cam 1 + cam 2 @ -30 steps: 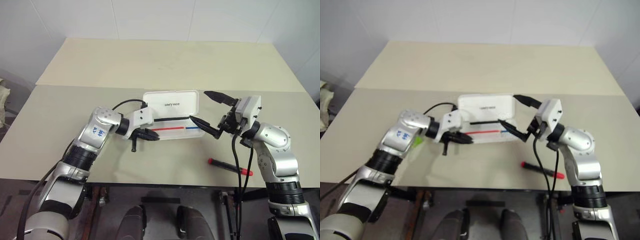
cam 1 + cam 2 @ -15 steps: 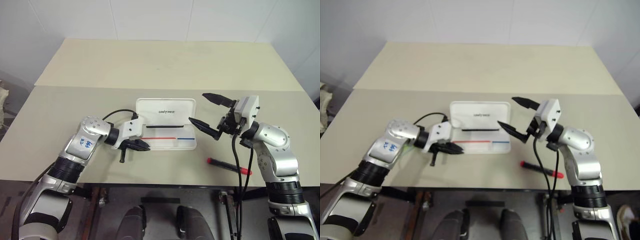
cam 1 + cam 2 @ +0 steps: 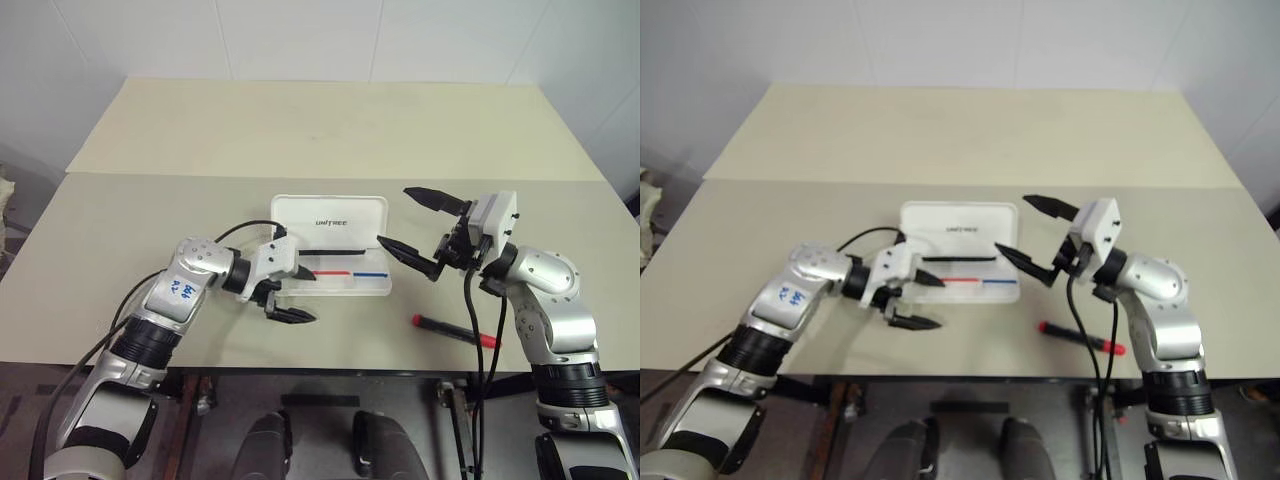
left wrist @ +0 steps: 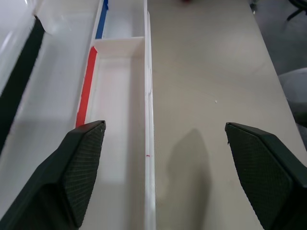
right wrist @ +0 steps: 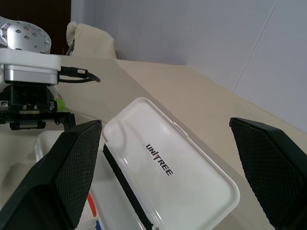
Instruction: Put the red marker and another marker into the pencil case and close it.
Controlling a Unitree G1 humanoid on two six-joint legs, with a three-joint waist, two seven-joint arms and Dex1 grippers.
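- Lying open on the table (image 3: 120, 230), case (image 3: 335, 255) sits beside left claw (image 3: 296, 295) (gaping, empty).
- Left claw, shut earlier, has spread; right claw (image 3: 415, 221) is wide open, empty.

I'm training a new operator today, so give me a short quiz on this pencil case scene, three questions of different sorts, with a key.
1. True or false: the red marker already lies inside the pencil case.
2. Multiple choice: the pencil case's lid is A) open, standing back from the tray; B) shut flat; C) taken off and lying on the floor.
3. Short answer: which end effector is nearer the red marker, the left end effector or the right end effector?

Key: 1. False, it lies on the table outside the case. 2. A. 3. The right one.
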